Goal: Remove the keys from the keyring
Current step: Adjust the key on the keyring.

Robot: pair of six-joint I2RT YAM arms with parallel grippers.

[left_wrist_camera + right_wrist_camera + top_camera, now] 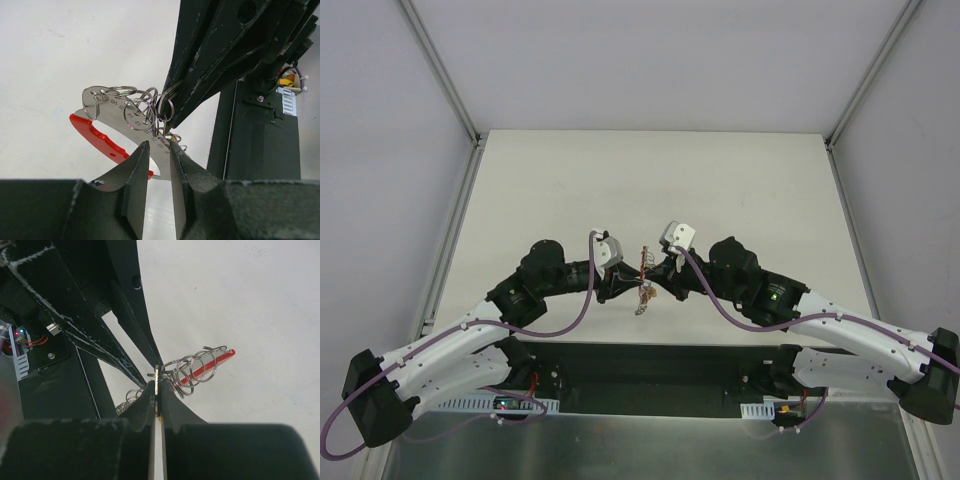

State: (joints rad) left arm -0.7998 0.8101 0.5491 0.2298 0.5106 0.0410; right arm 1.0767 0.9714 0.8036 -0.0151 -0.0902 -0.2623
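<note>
Keyring (pixel 142 107) pinched in mid-air above the desk's (pixel 720 190) near half.
Left gripper (pixel 157 150) is still open at its grey tag (pixel 112 111), right gripper (pixel 158 385) is closed on a thin brass edge — a key (pixel 158 377), I judge — so I'd steady the tag and ease the key round and off, no yanking.

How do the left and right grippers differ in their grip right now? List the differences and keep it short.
The left gripper has its jaws a little apart, not yet closed on the flat grey tag; the right gripper has its jaws nearly touching, pinching a thin metal piece edge-on. The left gripper reaches in from the left, the right gripper from the right. Only the right gripper holds the keyring.
</note>
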